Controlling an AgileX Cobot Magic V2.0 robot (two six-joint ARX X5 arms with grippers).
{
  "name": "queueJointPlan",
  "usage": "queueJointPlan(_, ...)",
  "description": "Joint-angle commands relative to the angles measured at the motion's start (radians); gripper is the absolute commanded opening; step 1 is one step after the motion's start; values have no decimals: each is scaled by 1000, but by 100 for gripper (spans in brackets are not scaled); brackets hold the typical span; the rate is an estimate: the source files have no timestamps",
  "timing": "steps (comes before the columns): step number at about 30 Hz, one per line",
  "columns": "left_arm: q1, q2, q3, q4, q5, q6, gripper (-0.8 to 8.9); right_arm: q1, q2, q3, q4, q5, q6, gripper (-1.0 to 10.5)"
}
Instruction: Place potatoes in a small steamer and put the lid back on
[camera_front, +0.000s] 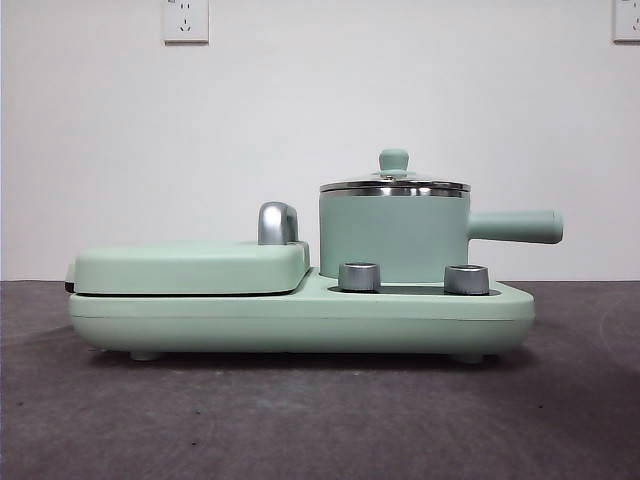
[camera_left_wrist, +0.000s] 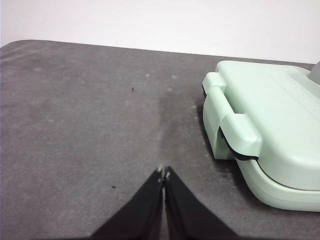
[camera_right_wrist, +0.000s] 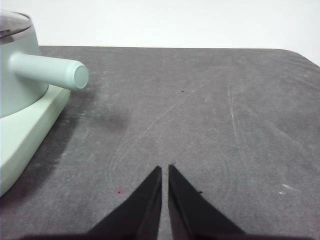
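My left gripper (camera_left_wrist: 163, 172) hangs over bare table (camera_left_wrist: 90, 125), jaws pressed together, the flat green grill section (camera_left_wrist: 270, 125) at about two o'clock. My right gripper (camera_right_wrist: 164, 168) has jaws nearly touching; the small steamer (camera_right_wrist: 15, 75) sits at ten o'clock on the cooker base (camera_front: 300, 315), the lid (camera_front: 394, 184) on. I see no potato.

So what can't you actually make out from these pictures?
- Inside of the small steamer: hidden in the front view by its wall and the lid on top.
- Potato: in no view.
- Steamer: cut off by the right wrist view's edge.
- Left gripper and right gripper: only the jaw tips show.
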Motion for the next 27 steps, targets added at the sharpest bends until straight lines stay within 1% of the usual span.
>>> queueJointPlan(1,-2,-2,-19,-6,-3,14,6,5,-1,-8,-2,0,-14,19)
queueJointPlan(11,-2,-2,-19,-6,-3,14,6,27,-1,-8,19,0,-13,19)
queueJointPlan(27,-2,-2,-19,-6,-3,14,6,27,-1,-8,18,1,-13,19)
